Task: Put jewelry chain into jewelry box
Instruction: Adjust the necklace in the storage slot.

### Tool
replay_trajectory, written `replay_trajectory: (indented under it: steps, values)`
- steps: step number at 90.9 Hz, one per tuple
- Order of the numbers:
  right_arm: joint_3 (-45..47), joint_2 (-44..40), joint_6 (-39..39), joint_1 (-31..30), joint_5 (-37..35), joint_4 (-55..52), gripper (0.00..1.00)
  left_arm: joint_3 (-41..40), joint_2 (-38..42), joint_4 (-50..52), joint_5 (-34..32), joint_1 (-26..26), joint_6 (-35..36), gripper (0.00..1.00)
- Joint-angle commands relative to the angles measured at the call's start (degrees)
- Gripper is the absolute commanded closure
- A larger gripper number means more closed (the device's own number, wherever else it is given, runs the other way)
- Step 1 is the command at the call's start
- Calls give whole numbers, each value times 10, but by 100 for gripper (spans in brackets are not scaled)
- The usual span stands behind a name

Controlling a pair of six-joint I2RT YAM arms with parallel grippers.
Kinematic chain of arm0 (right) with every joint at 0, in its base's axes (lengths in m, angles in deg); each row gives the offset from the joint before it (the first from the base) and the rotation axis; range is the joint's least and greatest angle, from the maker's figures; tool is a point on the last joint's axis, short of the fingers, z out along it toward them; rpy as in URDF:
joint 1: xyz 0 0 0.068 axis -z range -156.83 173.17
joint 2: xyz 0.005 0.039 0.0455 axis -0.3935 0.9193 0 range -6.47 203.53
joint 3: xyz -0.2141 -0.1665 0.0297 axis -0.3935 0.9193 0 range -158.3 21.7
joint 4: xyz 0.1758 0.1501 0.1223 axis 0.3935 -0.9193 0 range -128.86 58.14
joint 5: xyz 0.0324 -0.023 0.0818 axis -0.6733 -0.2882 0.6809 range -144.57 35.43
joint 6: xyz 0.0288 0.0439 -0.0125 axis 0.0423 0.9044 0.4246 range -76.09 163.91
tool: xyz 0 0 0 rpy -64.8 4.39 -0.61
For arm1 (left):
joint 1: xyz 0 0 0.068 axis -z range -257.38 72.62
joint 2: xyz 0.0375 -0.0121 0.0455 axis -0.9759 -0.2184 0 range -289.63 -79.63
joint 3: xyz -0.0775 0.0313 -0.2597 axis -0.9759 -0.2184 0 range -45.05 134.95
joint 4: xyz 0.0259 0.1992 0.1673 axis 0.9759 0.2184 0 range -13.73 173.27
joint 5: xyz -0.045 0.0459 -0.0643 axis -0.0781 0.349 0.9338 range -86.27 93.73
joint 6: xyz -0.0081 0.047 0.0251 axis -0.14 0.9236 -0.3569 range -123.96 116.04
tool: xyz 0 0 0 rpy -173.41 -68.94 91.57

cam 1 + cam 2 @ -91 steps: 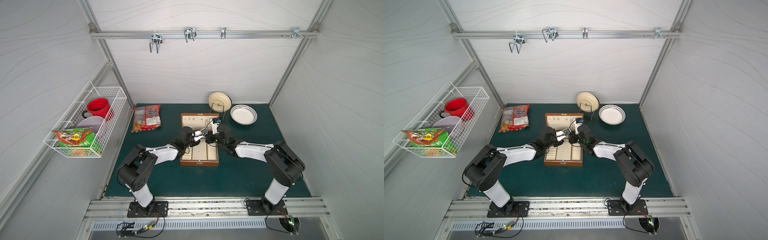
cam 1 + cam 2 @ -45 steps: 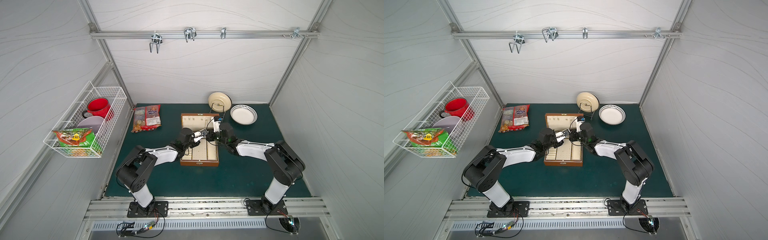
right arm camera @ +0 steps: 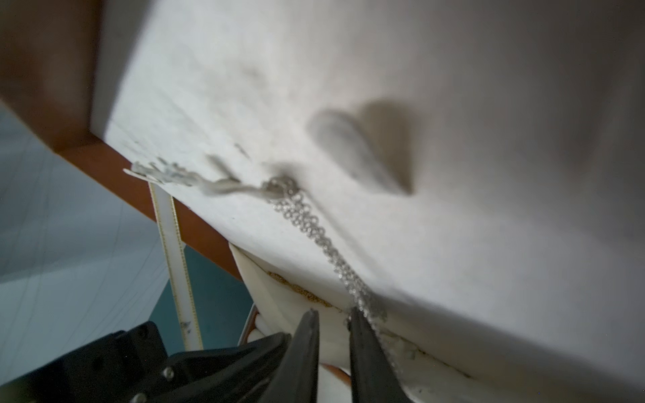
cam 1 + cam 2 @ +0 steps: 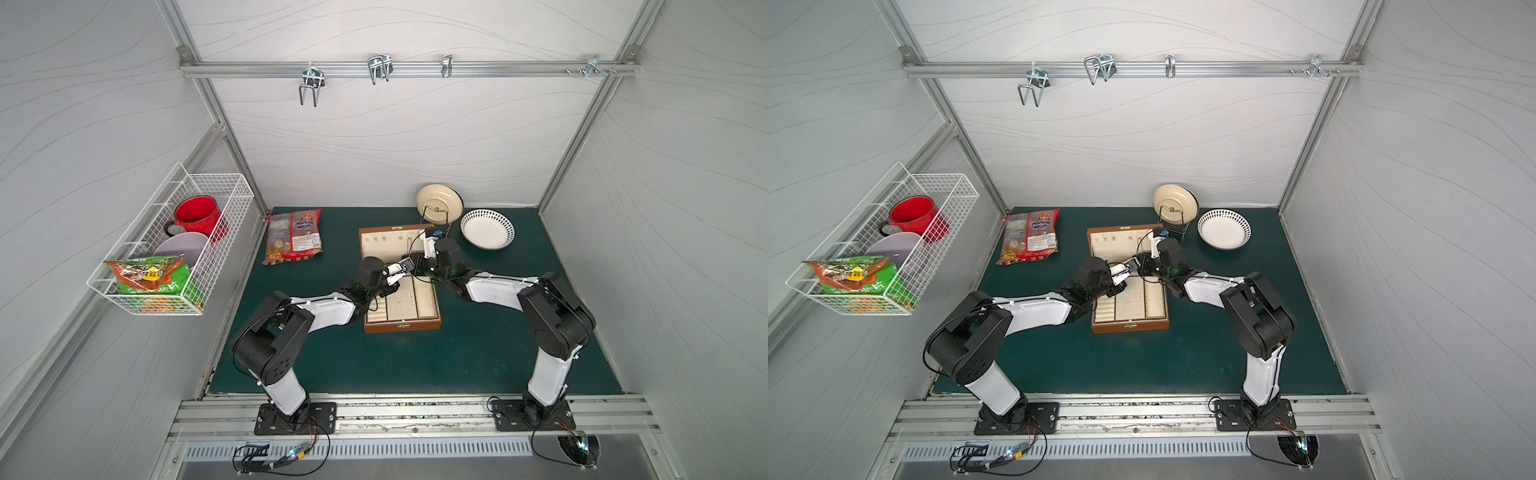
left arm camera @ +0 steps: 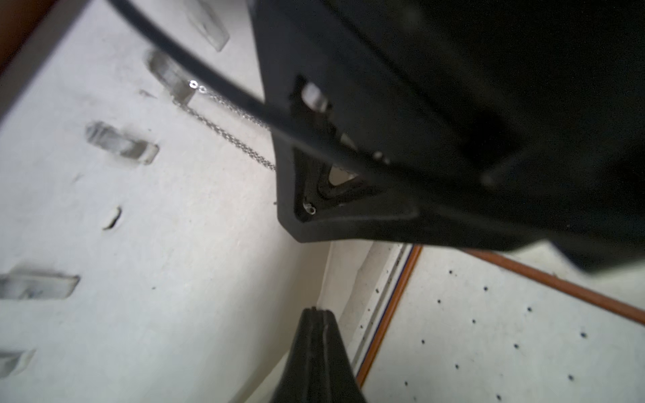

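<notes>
The jewelry box (image 4: 402, 326) (image 4: 1129, 326) stands open on the green mat, lid upright at the back. The jewelry chain (image 3: 314, 226) (image 5: 227, 134) hangs from a small hook (image 3: 279, 185) on the lid's cream lining. It runs down along the outside of one right finger (image 3: 363, 335). My right gripper (image 3: 333, 312) (image 4: 417, 266) is open by a narrow gap at the foot of the lid, with nothing between its fingers. My left gripper (image 5: 317, 310) (image 4: 406, 264) is shut and empty, close beside the right one over the tray's back edge.
A snack bag (image 4: 295, 237) lies at the back left of the mat. A cream plate on a wire stand (image 4: 439, 203) and a dotted bowl (image 4: 487, 228) sit behind and to the right of the box. A wire basket (image 4: 166, 249) hangs on the left wall.
My right gripper has shifted a little toward the lid and its jaws have parted. The left arm has hardly moved.
</notes>
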Motion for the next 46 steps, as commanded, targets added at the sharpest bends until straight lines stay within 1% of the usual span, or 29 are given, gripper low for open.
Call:
replay_trajectory:
  steps: [1,18,23,34,46]
  values:
    - [-2,-4,5,-2,2,4,70,0,8,-4,23,12,8,100]
    - [16,-20,-1,-1,-2,10,70,5,3,-5,22,12,8,100]
    - [22,-27,0,0,-3,13,72,6,1,-5,21,12,7,100]
    - [32,-38,3,3,4,16,74,9,-3,-4,19,12,8,100]
    - [56,-66,3,6,7,28,71,13,-7,-4,15,12,8,100]
